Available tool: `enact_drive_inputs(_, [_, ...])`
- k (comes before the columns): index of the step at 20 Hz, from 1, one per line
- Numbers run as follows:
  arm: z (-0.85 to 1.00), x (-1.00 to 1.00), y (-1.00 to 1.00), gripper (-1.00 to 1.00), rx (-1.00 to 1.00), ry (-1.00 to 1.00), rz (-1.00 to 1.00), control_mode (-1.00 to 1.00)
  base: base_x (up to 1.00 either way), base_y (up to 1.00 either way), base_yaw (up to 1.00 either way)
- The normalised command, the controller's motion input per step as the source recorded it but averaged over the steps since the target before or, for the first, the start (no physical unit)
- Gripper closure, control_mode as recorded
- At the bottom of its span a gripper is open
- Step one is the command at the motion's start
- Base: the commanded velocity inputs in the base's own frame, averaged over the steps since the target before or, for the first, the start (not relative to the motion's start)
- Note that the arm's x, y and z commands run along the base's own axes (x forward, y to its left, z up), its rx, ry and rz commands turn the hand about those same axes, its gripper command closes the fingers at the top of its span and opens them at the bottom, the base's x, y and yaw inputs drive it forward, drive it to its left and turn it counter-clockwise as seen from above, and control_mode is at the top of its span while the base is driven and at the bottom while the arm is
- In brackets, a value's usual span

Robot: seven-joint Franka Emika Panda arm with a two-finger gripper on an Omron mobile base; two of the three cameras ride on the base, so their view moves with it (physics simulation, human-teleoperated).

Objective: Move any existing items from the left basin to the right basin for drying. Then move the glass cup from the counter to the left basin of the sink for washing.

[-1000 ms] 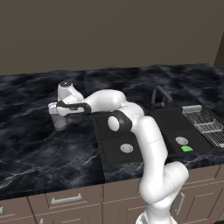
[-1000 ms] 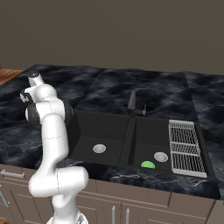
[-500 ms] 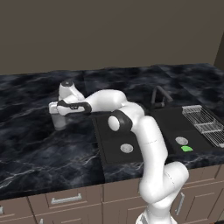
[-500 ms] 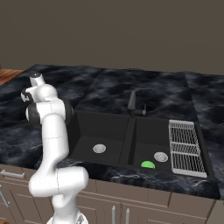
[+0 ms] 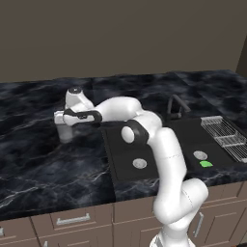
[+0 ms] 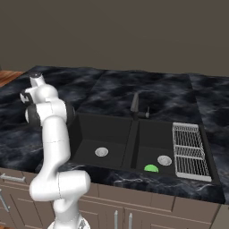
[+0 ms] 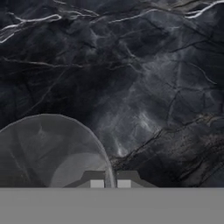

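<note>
Glass cup: a small clear greyish tumbler (image 5: 64, 131) standing upright on the black marble surface (image 5: 43, 164), well to the left of the sink — in the hand view its round rim and see-through wall (image 7: 48, 151) sit at the lower left.
End effector: (image 7: 110, 179) at the cup's rim, its two fingertips (image 7: 97, 179) pressed close together with the thin glass wall between them — pinching the cup's edge. In the left base view the white hand (image 5: 72, 116) sits directly over the cup.
Green item: a small bright green lump (image 6: 151, 168) lying on the floor of the right basin (image 6: 154, 143), just in front of that basin's silver drain (image 6: 164, 159).
Left basin: (image 6: 100, 134) matte black, with its own round silver drain (image 6: 101, 152).
Faucet: dark and curved (image 6: 135, 105), rising behind the divider between the basins.
Wire rack: silver (image 6: 190, 150), adjoining the right basin.
</note>
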Motion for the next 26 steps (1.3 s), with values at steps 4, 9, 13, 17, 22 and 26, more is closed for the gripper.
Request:
enact_drive_inputs(4, [0.25,-0.21,-0.15,1.00,0.01,0.00,-0.05,-1.00,0.00,0.00,0.00])
enact_drive_inputs(9, [0.25,-0.15,-0.19,1.00,0.01,0.00,-0.04,-1.00,0.00,0.00,0.00])
enact_drive_inputs(13, [0.25,-0.13,-0.21,1.00,0.00,0.00,-0.04,-1.00,0.00,0.00,0.00])
enact_drive_inputs(17, [0.34,-0.15,-0.27,1.00,0.00,-0.02,-0.03,-1.00,0.00,0.00,0.00])
enact_drive_inputs(22, [0.33,-0.17,-0.32,1.00,0.00,-0.01,-0.03,-1.00,0.00,0.00,0.00])
enact_drive_inputs(26, [0.26,-0.21,-0.46,1.00,0.00,0.00,-0.02,-1.00,0.00,0.00,0.00])
